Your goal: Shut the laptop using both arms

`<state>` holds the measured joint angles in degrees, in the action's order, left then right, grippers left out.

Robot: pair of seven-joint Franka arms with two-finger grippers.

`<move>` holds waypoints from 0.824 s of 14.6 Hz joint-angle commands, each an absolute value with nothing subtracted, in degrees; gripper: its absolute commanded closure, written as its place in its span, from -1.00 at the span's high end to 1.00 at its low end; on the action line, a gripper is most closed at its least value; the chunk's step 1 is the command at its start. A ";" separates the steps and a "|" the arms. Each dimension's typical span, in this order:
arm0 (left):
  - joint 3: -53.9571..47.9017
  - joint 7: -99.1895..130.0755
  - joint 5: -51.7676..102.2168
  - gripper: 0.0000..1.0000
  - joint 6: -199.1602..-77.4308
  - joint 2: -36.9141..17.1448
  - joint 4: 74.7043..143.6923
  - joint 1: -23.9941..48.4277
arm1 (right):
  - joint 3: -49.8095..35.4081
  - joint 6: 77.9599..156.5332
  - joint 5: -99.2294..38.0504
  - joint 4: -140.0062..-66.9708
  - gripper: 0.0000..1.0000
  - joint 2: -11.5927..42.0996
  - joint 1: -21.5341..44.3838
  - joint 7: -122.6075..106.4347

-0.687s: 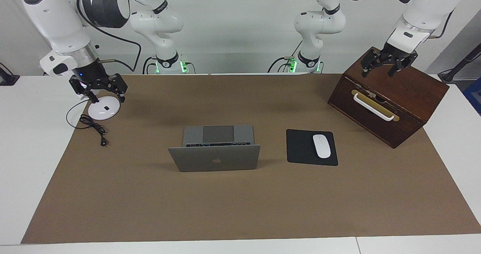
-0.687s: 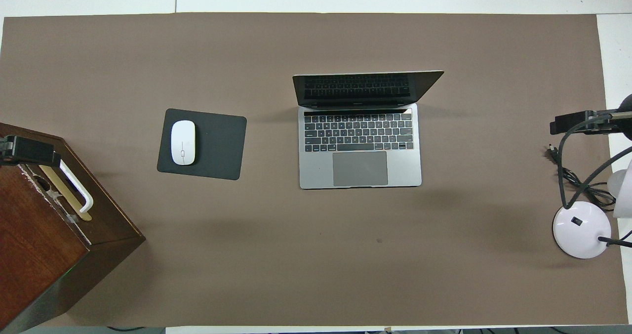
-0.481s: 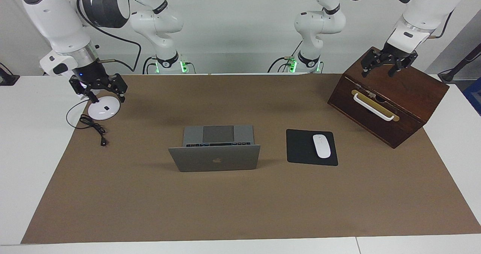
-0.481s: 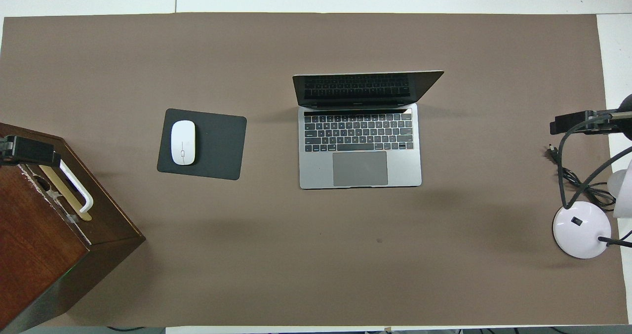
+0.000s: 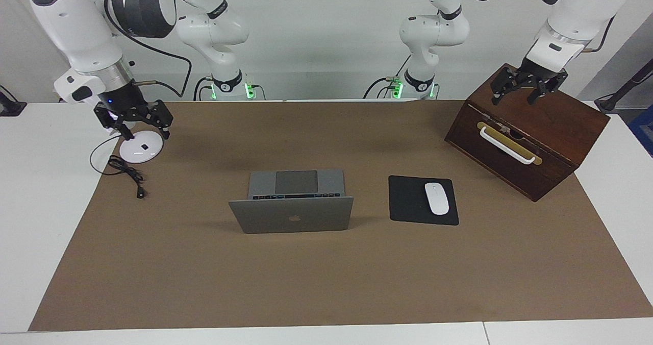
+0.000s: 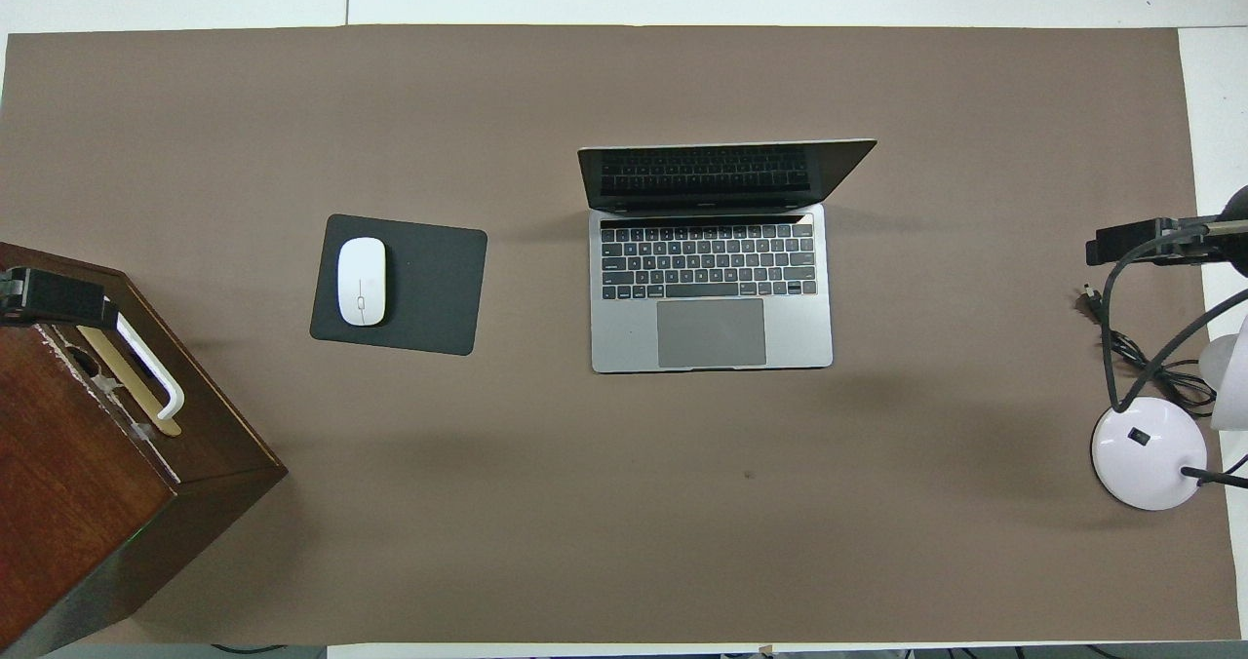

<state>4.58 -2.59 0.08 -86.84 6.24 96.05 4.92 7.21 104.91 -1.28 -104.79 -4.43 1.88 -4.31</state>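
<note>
The silver-grey laptop [image 5: 291, 215] stands open in the middle of the brown mat, its lid with the apple logo upright and its keyboard deck [image 6: 712, 289] toward the robots. My left gripper [image 5: 514, 97] is open and empty, hanging over the top of the wooden box toward the left arm's end of the table. My right gripper [image 5: 145, 130] is open and empty in the air beyond the white round lamp base toward the right arm's end. Both grippers are well apart from the laptop.
A dark wooden box [image 5: 525, 146] with a white handle stands at the left arm's end. A black mouse pad [image 5: 408, 199] with a white mouse [image 5: 436, 198] lies beside the laptop. A white lamp base [image 5: 140, 151] and a black cable [image 5: 127, 174] lie at the right arm's end.
</note>
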 commanded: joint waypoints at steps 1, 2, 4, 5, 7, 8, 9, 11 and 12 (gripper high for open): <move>4.57 -2.02 0.70 1.00 -86.84 7.82 97.65 4.83 | 7.12 105.47 -2.20 -105.73 1.00 -5.36 1.85 -3.78; 4.57 -2.20 0.70 1.00 -86.84 7.82 97.65 4.83 | 7.12 105.56 -2.28 -105.65 1.00 -5.36 1.85 -3.78; 4.57 -2.29 0.70 1.00 -86.75 7.82 97.65 4.75 | 7.12 105.73 -2.20 -105.64 1.00 -5.27 1.76 -3.87; 4.57 -2.37 0.70 1.00 -86.66 7.82 97.65 4.66 | 7.12 105.82 -2.28 -105.64 1.00 -5.27 1.76 -3.87; 4.57 -2.46 0.70 1.00 -86.75 7.82 97.65 4.66 | 7.12 106.08 -2.20 -105.56 1.00 -5.19 1.76 -3.87; 4.57 -2.37 0.70 1.00 -86.75 7.82 97.65 4.75 | 7.12 106.08 -2.11 -105.38 1.00 -5.01 1.84 -3.95; 4.48 -2.37 0.70 1.00 -86.75 7.82 97.65 4.75 | 7.12 106.08 -2.11 -105.12 0.93 -4.75 1.85 -3.96; 4.48 -2.55 0.70 1.00 -86.75 7.82 97.65 4.75 | 7.12 106.26 -2.11 -104.24 0.77 -4.05 1.76 -4.04; 4.57 -2.55 0.70 1.00 -86.75 7.82 97.65 4.66 | 7.12 106.35 -2.02 -103.89 0.71 -3.78 1.67 -4.13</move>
